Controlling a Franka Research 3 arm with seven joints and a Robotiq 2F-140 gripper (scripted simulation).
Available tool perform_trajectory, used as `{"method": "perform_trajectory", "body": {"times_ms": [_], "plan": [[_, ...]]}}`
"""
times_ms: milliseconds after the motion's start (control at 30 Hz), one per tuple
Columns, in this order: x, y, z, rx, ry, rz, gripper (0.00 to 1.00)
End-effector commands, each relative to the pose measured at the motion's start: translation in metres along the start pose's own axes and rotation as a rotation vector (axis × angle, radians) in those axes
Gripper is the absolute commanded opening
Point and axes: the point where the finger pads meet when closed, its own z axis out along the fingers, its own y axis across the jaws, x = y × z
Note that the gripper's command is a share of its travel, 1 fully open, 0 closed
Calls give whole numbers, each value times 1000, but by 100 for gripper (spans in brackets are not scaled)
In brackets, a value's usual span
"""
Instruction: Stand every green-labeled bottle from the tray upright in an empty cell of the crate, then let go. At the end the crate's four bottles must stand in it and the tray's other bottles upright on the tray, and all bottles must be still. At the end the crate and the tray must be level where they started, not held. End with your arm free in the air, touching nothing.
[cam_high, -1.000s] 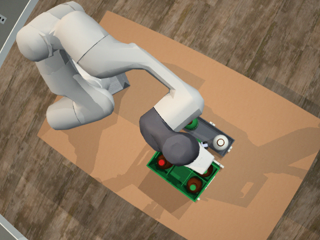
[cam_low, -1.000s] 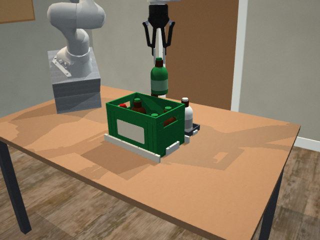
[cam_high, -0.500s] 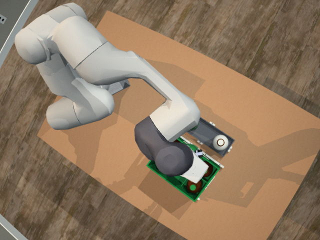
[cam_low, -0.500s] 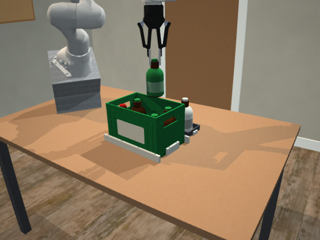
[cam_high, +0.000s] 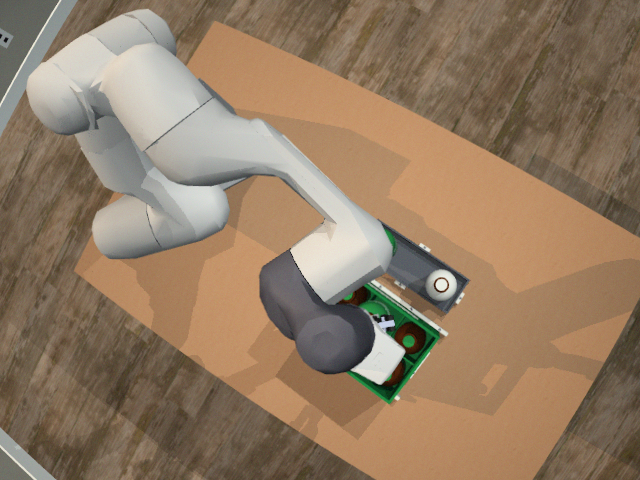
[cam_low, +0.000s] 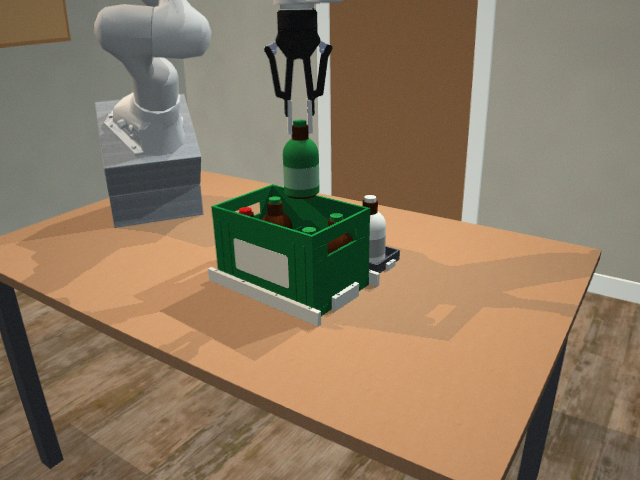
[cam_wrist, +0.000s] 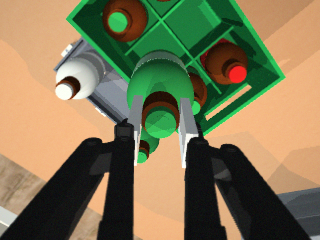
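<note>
Above the crate (cam_low: 268, 242), the gripper (cam_low: 298, 111) pinches the green bottle (cam_low: 300, 165) by its neck; bottle hangs upright, base just over a rear cell, still to move forward to the empty front middle cell before descent.

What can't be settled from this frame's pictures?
- Top view: the arm covers most of the crate and the tray's near end.
- Exterior view: the crate wall hides which cell lies under the held bottle.
- Wrist view: that bottle hides the cell below.
</note>
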Motion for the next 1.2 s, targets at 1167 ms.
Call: {"method": "perform_trajectory", "body": {"times_ms": [1167], "plan": [[52, 43, -3, 4, 11, -26, 0]]}}
